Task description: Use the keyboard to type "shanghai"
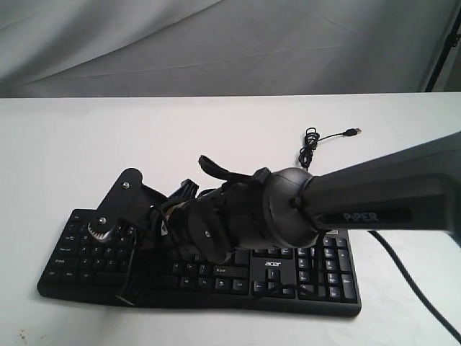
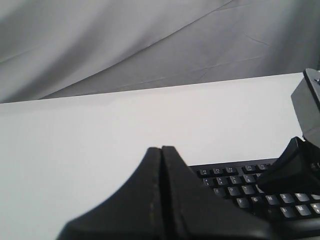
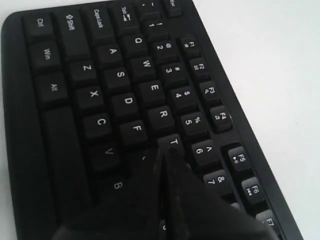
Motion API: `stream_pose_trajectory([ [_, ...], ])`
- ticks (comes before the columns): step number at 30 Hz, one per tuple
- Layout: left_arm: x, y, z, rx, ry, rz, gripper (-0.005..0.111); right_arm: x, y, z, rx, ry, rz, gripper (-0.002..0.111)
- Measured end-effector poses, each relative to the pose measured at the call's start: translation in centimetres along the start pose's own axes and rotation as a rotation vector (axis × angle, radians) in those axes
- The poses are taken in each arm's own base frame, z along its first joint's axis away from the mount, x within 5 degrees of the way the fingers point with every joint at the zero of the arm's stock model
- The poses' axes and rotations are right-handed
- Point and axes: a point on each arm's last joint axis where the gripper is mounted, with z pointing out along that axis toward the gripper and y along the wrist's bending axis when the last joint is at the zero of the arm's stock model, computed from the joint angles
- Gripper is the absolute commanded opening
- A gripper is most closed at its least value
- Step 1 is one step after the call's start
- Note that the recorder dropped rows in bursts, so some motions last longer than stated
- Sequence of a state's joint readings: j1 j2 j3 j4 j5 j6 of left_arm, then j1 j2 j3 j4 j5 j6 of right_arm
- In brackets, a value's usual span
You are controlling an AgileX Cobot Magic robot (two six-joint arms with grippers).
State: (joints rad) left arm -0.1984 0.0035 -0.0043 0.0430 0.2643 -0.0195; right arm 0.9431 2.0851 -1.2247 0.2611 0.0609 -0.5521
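Observation:
The black keyboard (image 1: pixel 274 277) with the white acer logo lies along the near side of the white table (image 1: pixel 72 144). My right arm (image 1: pixel 288 209) reaches across from the right and ends over the keyboard's left half. In the right wrist view the right gripper (image 3: pixel 165 150) is shut, its tips at the edge of the T key (image 3: pixel 173 142), above the keys beside F on the keyboard (image 3: pixel 100 95). Whether a key is pressed cannot be told. The left gripper (image 2: pixel 161 148) is shut and empty, held well above the table.
The keyboard's thin USB cable (image 1: pixel 310 144) lies coiled behind it, plug (image 1: pixel 353 132) pointing right. A thick black cable (image 1: pixel 410 281) runs off the table's right front. A grey cloth backdrop (image 1: pixel 216 43) hangs behind the table.

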Motion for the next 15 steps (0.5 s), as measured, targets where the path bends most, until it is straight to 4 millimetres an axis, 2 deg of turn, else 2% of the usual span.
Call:
stream_pose_trajectory([
  [15, 0.00, 0.00, 0.00, 0.000, 0.000, 0.000, 0.000, 0.45, -0.27, 0.28, -0.002, 0.020, 0.009, 0.000],
])
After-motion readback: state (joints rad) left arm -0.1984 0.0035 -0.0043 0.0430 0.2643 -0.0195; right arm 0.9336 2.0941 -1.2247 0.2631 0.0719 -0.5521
